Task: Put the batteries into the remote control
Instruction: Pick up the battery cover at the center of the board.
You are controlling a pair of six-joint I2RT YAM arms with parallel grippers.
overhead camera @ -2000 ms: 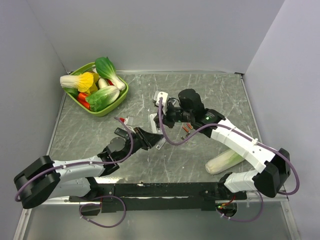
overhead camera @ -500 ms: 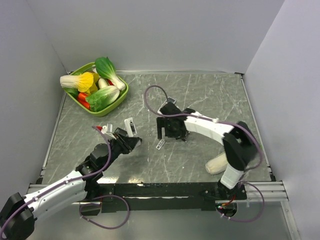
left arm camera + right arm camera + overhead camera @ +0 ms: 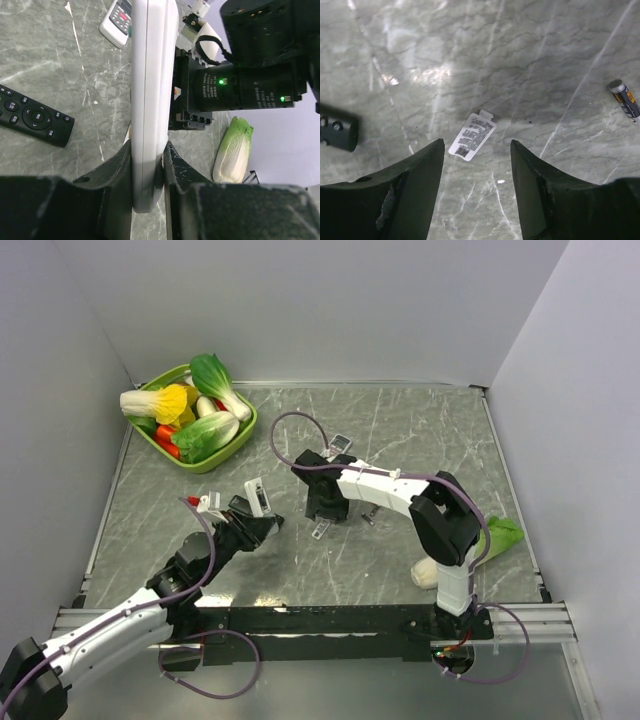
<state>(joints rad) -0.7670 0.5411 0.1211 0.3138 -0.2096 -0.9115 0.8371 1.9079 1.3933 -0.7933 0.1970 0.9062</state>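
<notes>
One battery [image 3: 624,98], dark with a silvery end and an orange label, lies flat on the counter [image 3: 420,430] near its middle, off to one side of the right gripper [image 3: 476,150] and not touched by it. The white remote [image 3: 150,95] is off the surface, left of centre and nearer the front edge. It is held about flat in the left gripper [image 3: 148,150], whose two fingers [image 3: 120,162] are clamped against its broad faces close to one end.

The right gripper points down at the middle of the counter with its fingers [image 3: 417,170] spread wide and nothing between them. On the marble under the gap lies a small white labelled plate [image 3: 472,136], flat and clear of both fingers. From the left wrist view the right gripper's black body sits just beyond the held remote.

A black remote [image 3: 32,117] lies flat on the counter beside the left gripper, and a small pale remote [image 3: 120,15] lies farther back. A napa cabbage [image 3: 445,565] rests toward the front right corner. A green basket [image 3: 230,447] of vegetables sits in the far left corner.
</notes>
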